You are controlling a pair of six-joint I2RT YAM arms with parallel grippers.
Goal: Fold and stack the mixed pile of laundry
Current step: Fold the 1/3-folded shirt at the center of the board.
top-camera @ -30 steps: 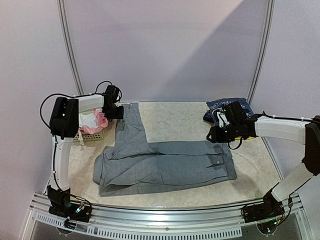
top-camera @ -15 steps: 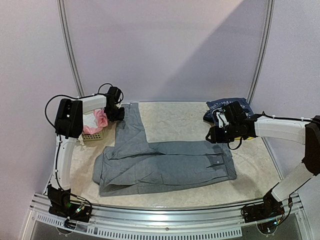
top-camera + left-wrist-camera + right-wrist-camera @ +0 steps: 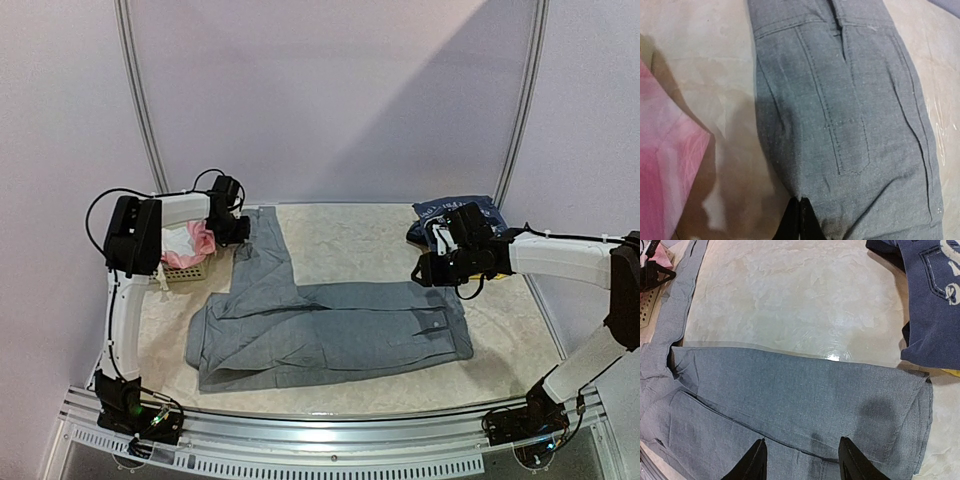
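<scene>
A grey long-sleeved shirt lies flat on the table in an L shape, one part running back along the left [image 3: 850,115]. My left gripper [image 3: 240,228] sits at that far left end, shut [image 3: 802,217] with the shirt's edge pinched at its tips. My right gripper [image 3: 428,272] hovers open [image 3: 802,462] just above the shirt's right end [image 3: 805,400], with nothing between its fingers. A navy printed tee [image 3: 440,212] lies crumpled at the back right [image 3: 935,300]. Pink and white pieces [image 3: 195,245] sit in the basket at the left [image 3: 665,170].
A small pale-beige lattice basket [image 3: 188,272] stands at the table's left edge, close beside my left gripper. Bare marbled tabletop [image 3: 790,295] shows between the shirt and the tee. A metal rail [image 3: 330,425] runs along the near edge.
My left gripper has shut on the shirt's edge, and the left arm's elbow has shifted slightly. The right arm and the shirt have stayed where they were.
</scene>
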